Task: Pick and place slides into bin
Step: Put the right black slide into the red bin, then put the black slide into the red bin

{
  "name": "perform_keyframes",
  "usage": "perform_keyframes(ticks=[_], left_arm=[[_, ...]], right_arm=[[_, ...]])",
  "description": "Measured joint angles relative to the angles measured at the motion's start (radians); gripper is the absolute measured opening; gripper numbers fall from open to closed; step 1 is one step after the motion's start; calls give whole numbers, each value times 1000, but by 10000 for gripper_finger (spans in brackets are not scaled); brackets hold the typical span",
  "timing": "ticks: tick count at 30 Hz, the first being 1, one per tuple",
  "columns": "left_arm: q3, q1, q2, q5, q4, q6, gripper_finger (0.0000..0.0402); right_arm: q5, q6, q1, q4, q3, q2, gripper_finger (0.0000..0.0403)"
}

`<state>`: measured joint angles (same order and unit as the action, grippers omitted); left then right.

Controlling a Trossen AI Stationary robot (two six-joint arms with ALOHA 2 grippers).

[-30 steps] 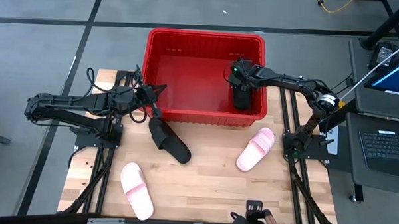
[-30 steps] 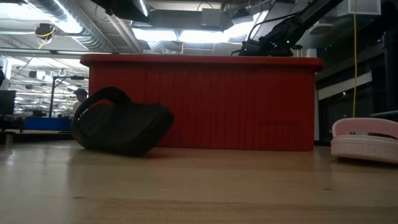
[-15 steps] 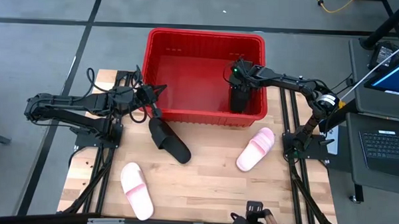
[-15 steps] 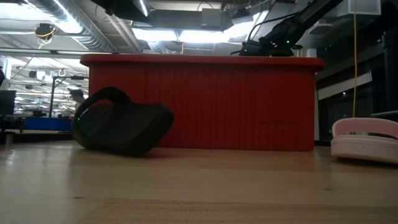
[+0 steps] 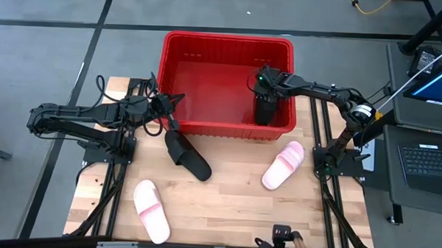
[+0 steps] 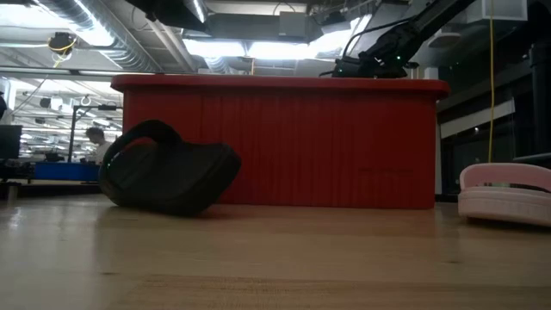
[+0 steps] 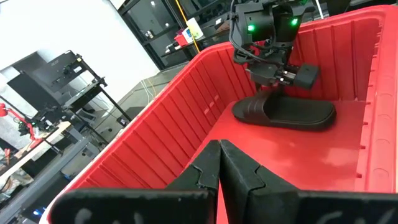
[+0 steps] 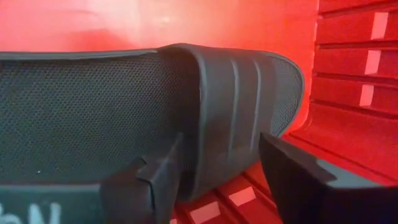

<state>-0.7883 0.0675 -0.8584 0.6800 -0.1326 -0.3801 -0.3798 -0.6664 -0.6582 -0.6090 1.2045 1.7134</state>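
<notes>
High view, bin: a large rectangular red plastic basket (image 5: 181, 45) with ribbed walls and a thick rim sits at the far edge of the pale wooden table (image 5: 225, 205).
High view, slide in bin: a matte black slide sandal (image 5: 265, 111) lies in the bin's near right corner, under the right gripper (image 5: 266, 86).
High view, other slides: a second matte black slide sandal (image 5: 187, 156) lies on the table just in front of the bin's near wall; a pale pink slide sandal (image 5: 284, 164) lies near the bin's right front corner; another pale pink slide sandal (image 5: 152, 210) lies well in front of the bin, to its left.
High view, left gripper: the left gripper (image 5: 167, 107) rests at the bin's left wall.
Low view: the black slide on the table (image 6: 165, 168) stands tilted on its edge before the bin's red front wall (image 6: 284, 142); a pink slide (image 6: 506, 194) lies to the bin's right.
Left wrist view: the left fingers (image 7: 239, 171), pressed together and empty, point over the bin's rim (image 7: 124, 134) at the black slide (image 7: 285, 112) lying flat on the bin floor, with the right gripper (image 7: 283, 73) just above it.
Right wrist view: the right fingers (image 8: 298, 177) stand apart on either side of the black slide's ribbed strap (image 8: 233, 118), with the bin's slotted red wall (image 8: 354, 81) beside it.
</notes>
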Motion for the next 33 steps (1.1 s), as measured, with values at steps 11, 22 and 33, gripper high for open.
perform_keyframes(ticks=[11,22,33], left_arm=[[0,0,0,0,-3,0,4],[0,0,0,0,-21,0,4],[0,0,0,0,-47,0,4]], right_arm=[[0,38,39,-99,75,-8,233],[0,93,55,-175,157,-8,233],[-3,134,81,-222,256,-8,233]])
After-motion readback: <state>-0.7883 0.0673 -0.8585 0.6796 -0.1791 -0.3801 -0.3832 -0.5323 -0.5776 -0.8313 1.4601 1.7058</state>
